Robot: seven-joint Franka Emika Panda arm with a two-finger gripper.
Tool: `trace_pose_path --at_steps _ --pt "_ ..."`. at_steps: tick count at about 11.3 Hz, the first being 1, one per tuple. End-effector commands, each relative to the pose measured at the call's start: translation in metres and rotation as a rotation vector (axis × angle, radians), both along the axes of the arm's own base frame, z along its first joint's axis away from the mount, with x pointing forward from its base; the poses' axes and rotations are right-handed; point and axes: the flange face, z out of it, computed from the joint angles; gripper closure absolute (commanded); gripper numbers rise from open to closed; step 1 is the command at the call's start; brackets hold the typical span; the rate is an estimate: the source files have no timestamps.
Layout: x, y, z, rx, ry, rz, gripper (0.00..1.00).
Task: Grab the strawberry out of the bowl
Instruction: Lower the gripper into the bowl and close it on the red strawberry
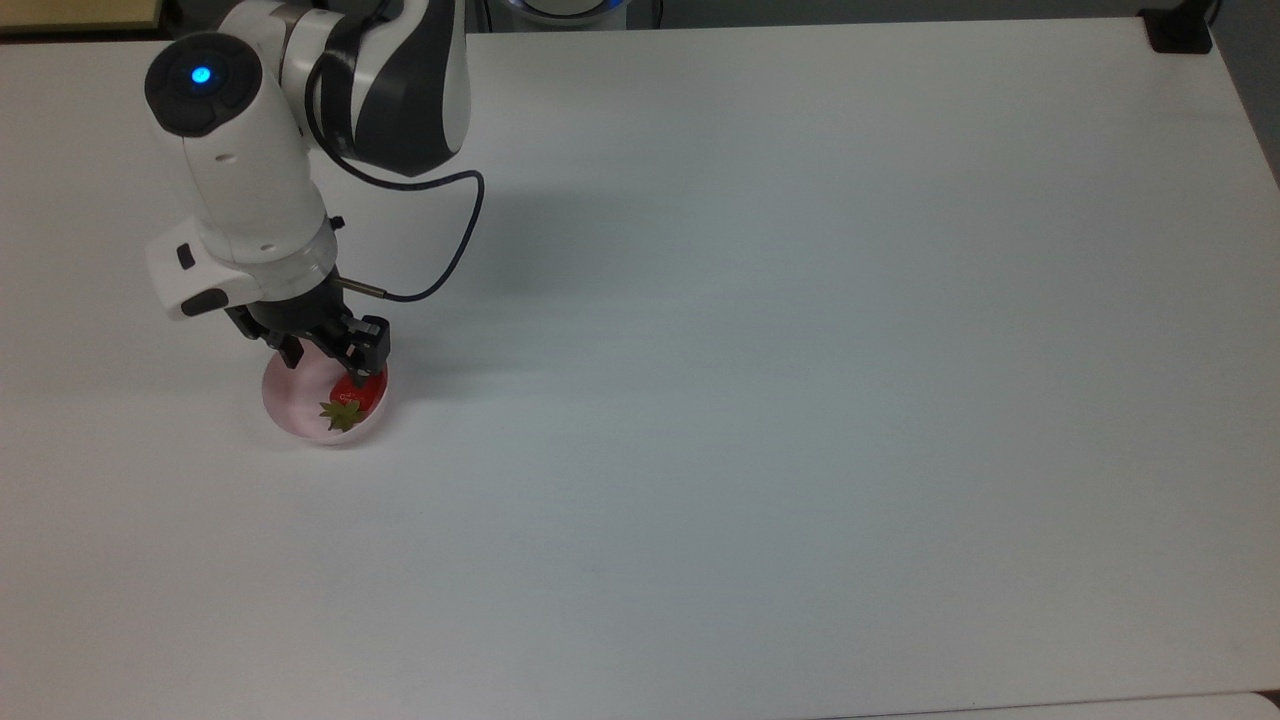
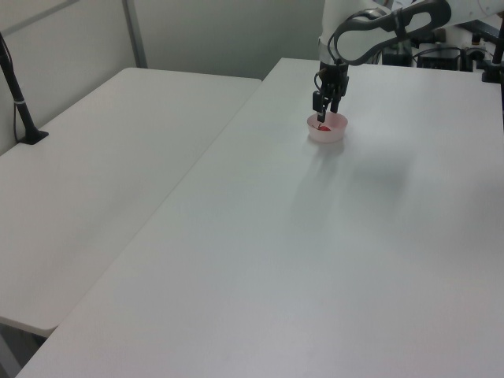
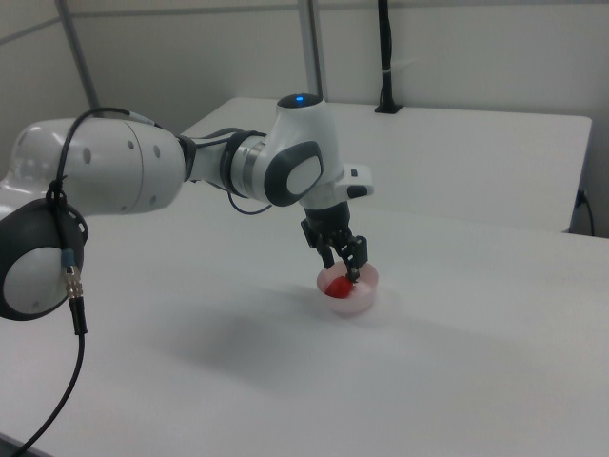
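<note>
The black two-finger gripper (image 1: pixel 326 368) is hanging over the small round pale-pink plastic bowl (image 1: pixel 283 412), which is sitting on the wide white surface (image 1: pixel 800 400) near the top view's left. Its fingers (image 1: pixel 359 380) are standing apart, released and grasping nothing, with one tip reaching down inside the rim close to the small glossy red strawberry (image 1: pixel 357 396). The strawberry is lying in the bowl toward the top view's right wall, its olive-green leafy cap (image 1: pixel 342 414) pointing to the near edge.

The risks from here look like these. The berry is resting off-centre against the wall, so one finger may be landing on the rim (image 3: pixel 366 273) and tipping or sliding the light bowl. The glossy, tapered skin may be squirting out sideways as the fingers close. A pinch on the leaves alone would likely be slipping.
</note>
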Motion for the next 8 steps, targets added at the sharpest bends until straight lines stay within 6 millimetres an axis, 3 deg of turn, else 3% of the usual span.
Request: trace_pose_path --at_steps 1,2,8 --pt "0.002 -0.01 -0.021 0.008 0.018 0.004 0.38" --pt "0.001 -0.01 -0.032 0.01 0.027 0.005 0.38" --pt "0.005 -0.01 -0.04 0.007 -0.021 -0.001 0.37"
